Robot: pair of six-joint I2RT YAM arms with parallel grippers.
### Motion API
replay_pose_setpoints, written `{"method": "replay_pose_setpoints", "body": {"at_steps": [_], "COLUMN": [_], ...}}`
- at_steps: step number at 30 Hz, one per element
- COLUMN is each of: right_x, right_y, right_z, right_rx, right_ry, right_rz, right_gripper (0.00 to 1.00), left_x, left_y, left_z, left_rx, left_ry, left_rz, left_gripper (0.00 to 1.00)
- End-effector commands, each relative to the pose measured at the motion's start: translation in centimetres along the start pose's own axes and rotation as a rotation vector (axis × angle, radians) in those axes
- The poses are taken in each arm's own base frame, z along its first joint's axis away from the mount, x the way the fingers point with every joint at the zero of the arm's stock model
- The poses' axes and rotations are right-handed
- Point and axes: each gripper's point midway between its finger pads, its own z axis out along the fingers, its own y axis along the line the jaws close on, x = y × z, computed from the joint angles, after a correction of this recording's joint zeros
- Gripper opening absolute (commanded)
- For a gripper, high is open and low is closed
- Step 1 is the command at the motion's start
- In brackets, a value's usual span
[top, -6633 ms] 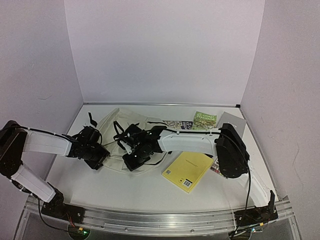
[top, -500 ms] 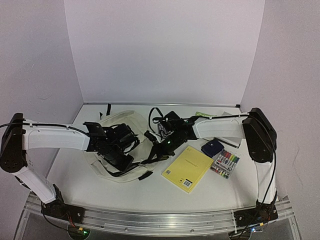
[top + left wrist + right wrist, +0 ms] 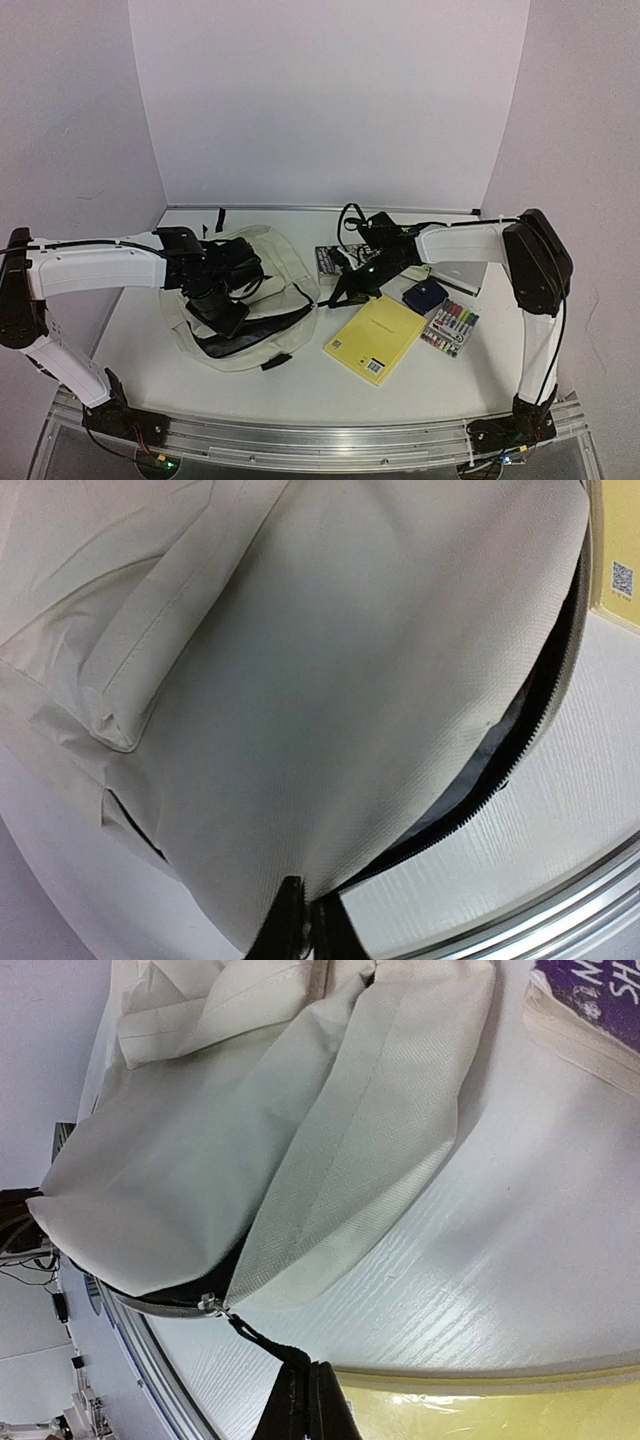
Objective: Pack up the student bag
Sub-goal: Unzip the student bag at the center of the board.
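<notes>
Top external: white table point(image 3: 300, 385), pale lilac walls point(image 3: 320, 100). One student bag point(image 3: 275, 265), left of centre; one yellow notebook point(image 3: 375, 340); one navy pouch point(image 3: 425, 297); one marker pack point(image 3: 452, 327); left gripper point(image 3: 308, 925) pinches bag edge; right gripper point(image 3: 305, 1405) clamps its zipper pull point(image 3: 262, 1345).

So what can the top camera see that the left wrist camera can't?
Only the top camera shows the small navy blue pouch and the clear pack of coloured markers. Only the left wrist camera shows the black zipper teeth up close, with dark grey lining beside them. Both show the cream fabric backpack and the flat yellow notebook.
</notes>
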Motion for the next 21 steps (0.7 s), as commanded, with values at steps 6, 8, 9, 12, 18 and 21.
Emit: {"method": "replay_pose_setpoints", "body": {"at_steps": [6, 8, 9, 12, 18, 21], "right_x": [0.1, 0.2, 0.2, 0.2, 0.4, 0.4], "right_y": [5.3, 5.5, 5.6, 5.6, 5.6, 5.5], "right_z": [0.4, 0.7, 0.7, 0.8, 0.7, 0.5], "right_rx": [-0.100, -0.104, -0.104, -0.107, -0.104, -0.098], "right_ry": [-0.006, -0.002, -0.001, -0.002, -0.002, -0.006], "right_rz": [-0.081, -0.082, -0.082, -0.079, -0.076, -0.076], "right_gripper": [0.00, 0.00, 0.00, 0.00, 0.00, 0.00], "left_x": [-4.8, -6.3, -6.8, -8.1, -9.7, -10.2], "left_y": [-2.9, -4.4, -4.9, -6.4, -10.4, -10.8], "left_z": [-5.1, -5.7, -5.6, -4.2, -1.0, 0.0], "left_rx": [0.205, 0.249, 0.247, 0.233, 0.233, 0.198], "left_ry": [-0.253, -0.300, -0.305, -0.284, -0.295, -0.310], "left_rz": [0.053, 0.085, 0.105, 0.159, 0.288, 0.327], "left_gripper": [0.66, 0.71, 0.72, 0.73, 0.72, 0.70]}}
